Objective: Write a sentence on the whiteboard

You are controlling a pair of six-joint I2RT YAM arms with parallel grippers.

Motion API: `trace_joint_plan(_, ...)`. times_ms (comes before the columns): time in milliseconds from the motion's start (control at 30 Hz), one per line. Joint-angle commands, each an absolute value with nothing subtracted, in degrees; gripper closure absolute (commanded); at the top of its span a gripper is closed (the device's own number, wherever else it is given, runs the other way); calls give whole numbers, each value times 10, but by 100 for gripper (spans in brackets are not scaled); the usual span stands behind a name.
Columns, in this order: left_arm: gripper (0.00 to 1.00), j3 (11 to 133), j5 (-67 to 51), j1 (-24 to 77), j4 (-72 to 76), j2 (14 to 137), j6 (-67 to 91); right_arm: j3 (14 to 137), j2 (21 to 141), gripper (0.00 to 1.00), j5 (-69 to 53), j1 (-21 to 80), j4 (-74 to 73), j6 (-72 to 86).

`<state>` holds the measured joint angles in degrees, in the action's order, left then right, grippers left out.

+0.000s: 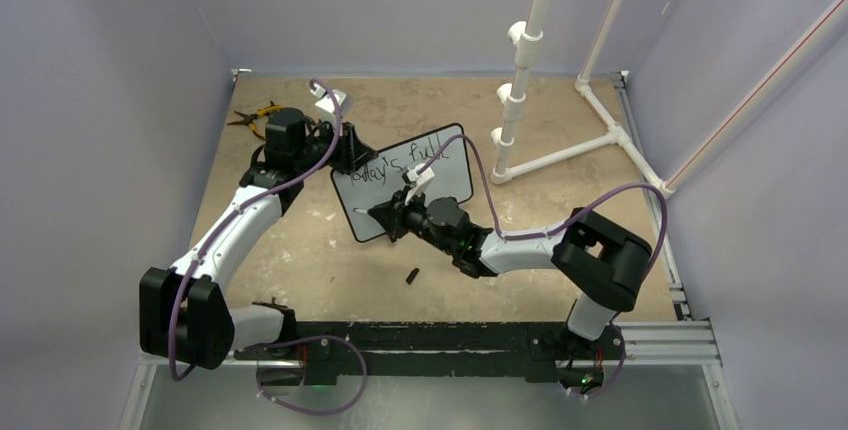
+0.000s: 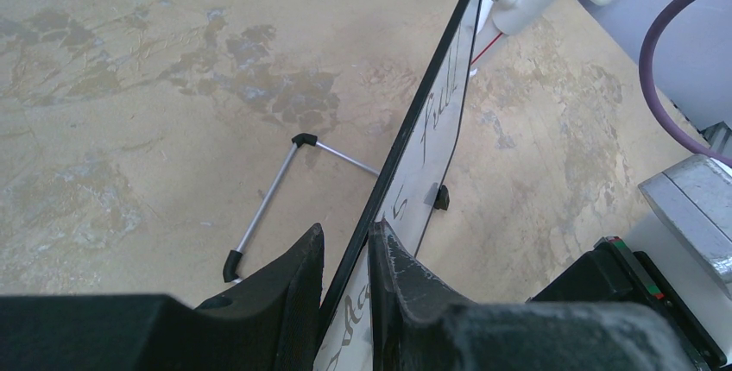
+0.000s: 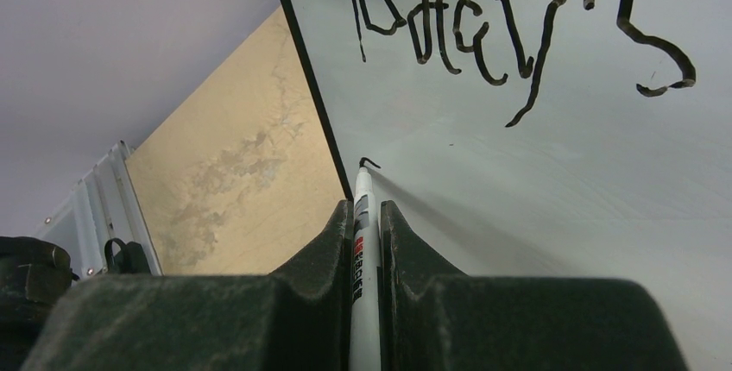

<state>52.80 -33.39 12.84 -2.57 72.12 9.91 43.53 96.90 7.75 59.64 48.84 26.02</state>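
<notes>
Mottled tan tabletop point(image 1: 300, 250) under glossy black-framed whiteboard point(image 1: 445, 178)

The whiteboard point(image 3: 535, 216) is smooth, faintly glossy; its wire stand point(image 2: 268, 198) bare metal; the bench point(image 2: 129, 86) matt and mottled.

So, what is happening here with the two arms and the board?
The left gripper clamps the top edge of the whiteboard and holds it standing on the table. The right gripper holds a marker with its tip on the board, just beginning a second line. The first line of the sentence reads roughly "Today's full". A small black piece, perhaps the marker's cap, lies on the table near the right arm.
</notes>
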Motion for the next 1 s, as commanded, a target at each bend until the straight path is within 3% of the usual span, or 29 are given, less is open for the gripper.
trace_joint_plan(0,78,516,-326,134,-43,726,109,425,959,100,108,592,475,257)
trace_joint_plan(967,78,517,-326,134,-43,726,110,441,936,100,125,592,478,252)
